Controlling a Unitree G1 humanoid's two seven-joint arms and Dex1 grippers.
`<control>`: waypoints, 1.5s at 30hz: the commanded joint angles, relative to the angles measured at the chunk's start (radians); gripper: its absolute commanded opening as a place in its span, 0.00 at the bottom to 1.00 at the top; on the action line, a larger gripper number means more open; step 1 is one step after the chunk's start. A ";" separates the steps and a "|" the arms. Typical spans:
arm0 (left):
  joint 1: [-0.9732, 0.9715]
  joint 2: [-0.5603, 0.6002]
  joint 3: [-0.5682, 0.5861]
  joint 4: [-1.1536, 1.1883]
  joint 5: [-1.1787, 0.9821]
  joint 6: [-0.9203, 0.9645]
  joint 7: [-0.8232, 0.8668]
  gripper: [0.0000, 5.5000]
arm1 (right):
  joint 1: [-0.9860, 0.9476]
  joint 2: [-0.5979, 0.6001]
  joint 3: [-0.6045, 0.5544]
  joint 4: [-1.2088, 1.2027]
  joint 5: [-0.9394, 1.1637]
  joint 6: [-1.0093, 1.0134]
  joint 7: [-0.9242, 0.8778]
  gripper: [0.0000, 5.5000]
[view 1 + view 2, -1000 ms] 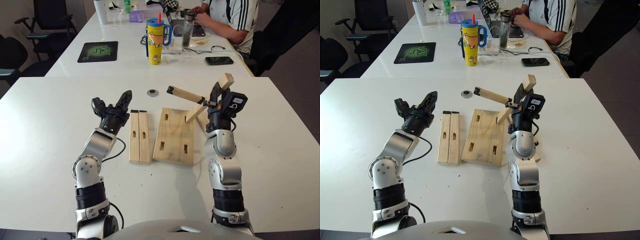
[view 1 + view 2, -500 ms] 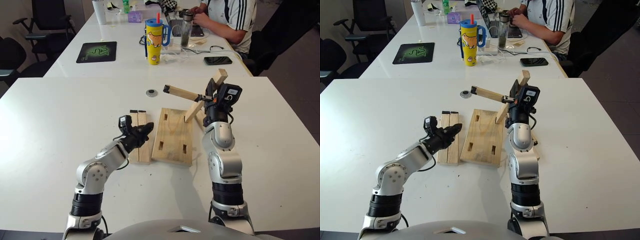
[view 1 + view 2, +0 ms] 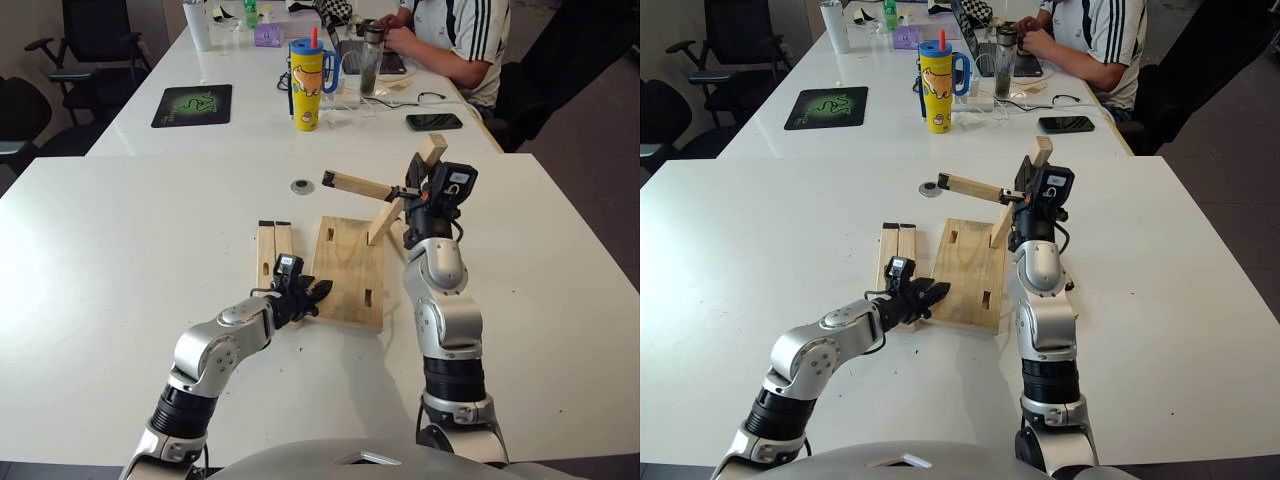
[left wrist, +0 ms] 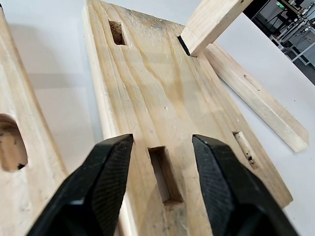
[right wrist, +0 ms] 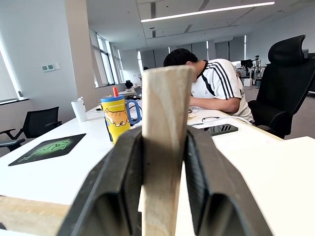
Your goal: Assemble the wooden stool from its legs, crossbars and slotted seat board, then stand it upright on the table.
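I am holding the left gripper point(image 4: 161, 147) open and low over the near left corner of the slotted seat board point(image 3: 350, 262), its fingers straddling one slot; the board is lying flat on the table point(image 3: 120, 250). The right gripper point(image 3: 418, 190) is clamping a tilted wooden leg point(image 3: 385, 222) above the board's far right corner, with a crossbar point(image 3: 360, 185) jutting leftward from it. Two more legs point(image 3: 272, 255) are lying side by side just left of the board.

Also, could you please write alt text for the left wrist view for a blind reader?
The open left gripper straddles a rectangular slot in the slotted seat board. A tilted wooden leg points at the board's other end; a wooden bar lies beside it.
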 commanded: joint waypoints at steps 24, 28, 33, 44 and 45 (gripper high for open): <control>-0.081 0.041 0.036 0.038 0.201 0.018 -0.142 0.41 | -0.224 -0.056 -0.130 -0.004 0.110 0.070 0.117 0.19; -0.123 0.104 0.030 -0.015 0.203 -0.006 -0.244 0.41 | -0.261 -0.103 -0.159 0.105 0.178 0.029 0.241 0.19; -0.171 0.186 -0.001 -0.107 0.193 -0.034 -0.393 0.41 | -0.293 -0.135 -0.204 0.250 0.243 0.003 0.321 0.19; -0.124 0.198 -0.007 -0.061 0.243 -0.084 -0.437 0.41 | -0.320 -0.149 -0.265 0.184 0.564 0.195 0.479 0.19; -0.119 0.199 -0.001 -0.064 0.241 -0.088 -0.445 0.41 | -0.322 -0.164 -0.273 0.174 0.604 0.225 0.501 0.19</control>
